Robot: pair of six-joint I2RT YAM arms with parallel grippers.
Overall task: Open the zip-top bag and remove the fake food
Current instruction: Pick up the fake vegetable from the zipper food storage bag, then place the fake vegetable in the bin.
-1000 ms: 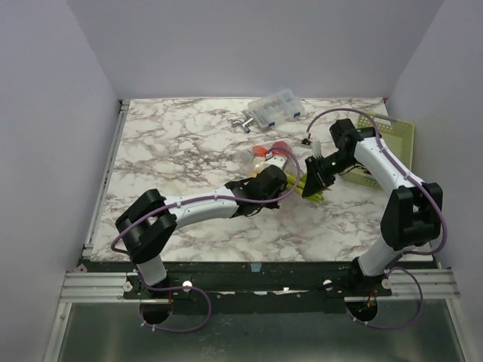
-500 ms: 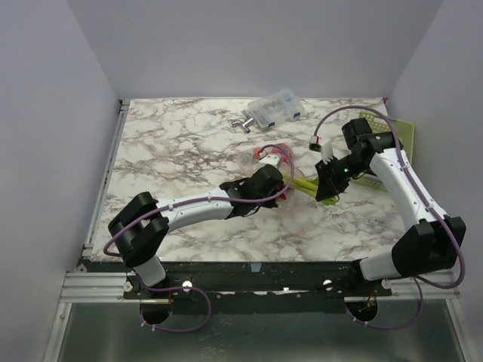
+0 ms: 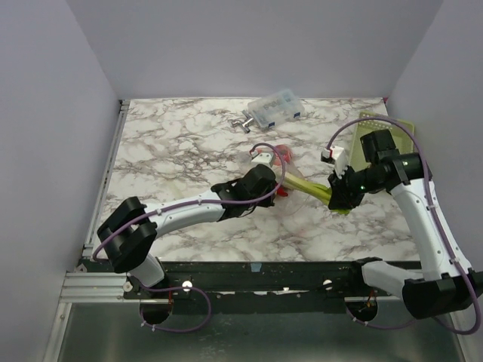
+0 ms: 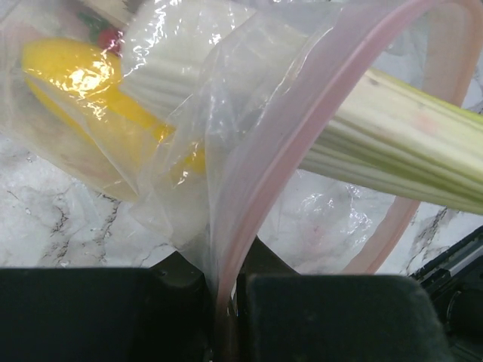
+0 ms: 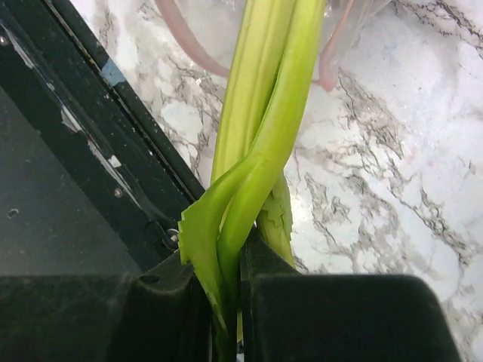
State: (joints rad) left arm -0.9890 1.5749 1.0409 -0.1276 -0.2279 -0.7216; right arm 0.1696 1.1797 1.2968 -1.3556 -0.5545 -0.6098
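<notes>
Pink zipper strip (image 4: 302, 136) is pinched between the closed jaws of the left gripper (image 4: 225, 305), so that the zip-top bag (image 3: 264, 160), lying near the middle of the marble table (image 3: 173, 151), is anchored by one side of its open mouth. The pale green stalk (image 5: 264, 128) is clamped at its leafy end by the right gripper (image 5: 226, 302), whose jaws are shut on it. The stalk's thick white end is seen inside the bag, while its middle passes out through the loop of the zipper and spans the gap between the two grippers. The step in hand is judged to be the drawing-out of this stalk. It would best be pulled along its own length, straight away from the mouth, so that the thick end is not caught on the strip. A firm, low hold is called for at the left, lest the light bag be dragged along. A long yellow piece (image 4: 83, 72) and a red piece (image 4: 109, 36) are seen in the bag, so more removals are to be expected. The leafy end looks thin and flexible, and slipping there is to be watched for.
</notes>
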